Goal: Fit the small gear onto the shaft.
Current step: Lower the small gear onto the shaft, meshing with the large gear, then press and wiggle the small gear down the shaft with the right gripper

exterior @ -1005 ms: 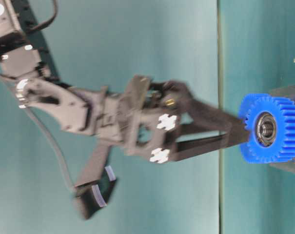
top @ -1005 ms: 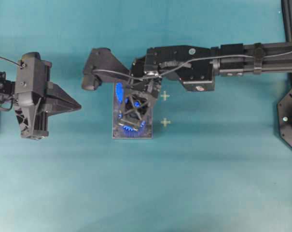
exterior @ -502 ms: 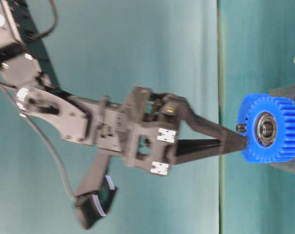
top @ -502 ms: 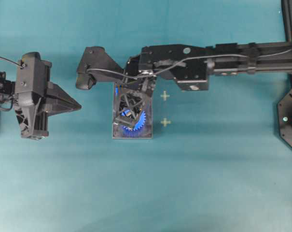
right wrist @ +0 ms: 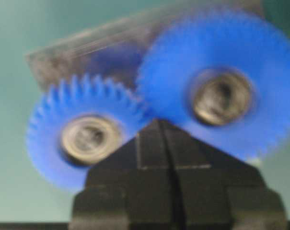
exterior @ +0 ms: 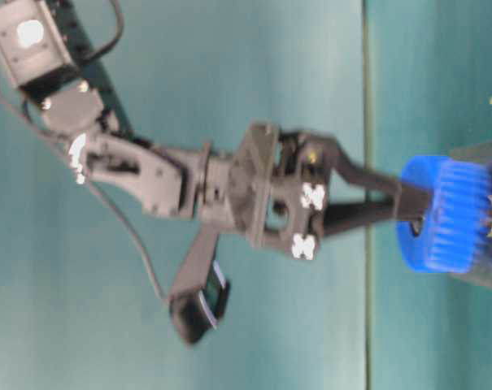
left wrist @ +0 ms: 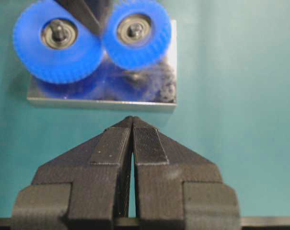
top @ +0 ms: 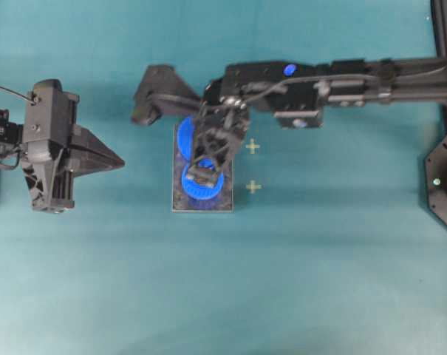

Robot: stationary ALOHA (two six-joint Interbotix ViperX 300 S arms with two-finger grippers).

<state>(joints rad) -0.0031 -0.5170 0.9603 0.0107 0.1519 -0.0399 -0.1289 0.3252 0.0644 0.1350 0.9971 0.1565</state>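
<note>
Right claw, pinched closed, noses between small gear and larger gear.

One camera hangs overhead, looking straight down on the whole table, the plate near centre. The table-level camera sits low and close, its picture turned sideways, catching the right arm and a gear at 3 o'clock. The left wrist camera looks past its own fingers at the plate towards 12 o'clock, from a way off. The right wrist camera is nearest, blurred, filled by both gears. All four views share the plate and gears.
</note>
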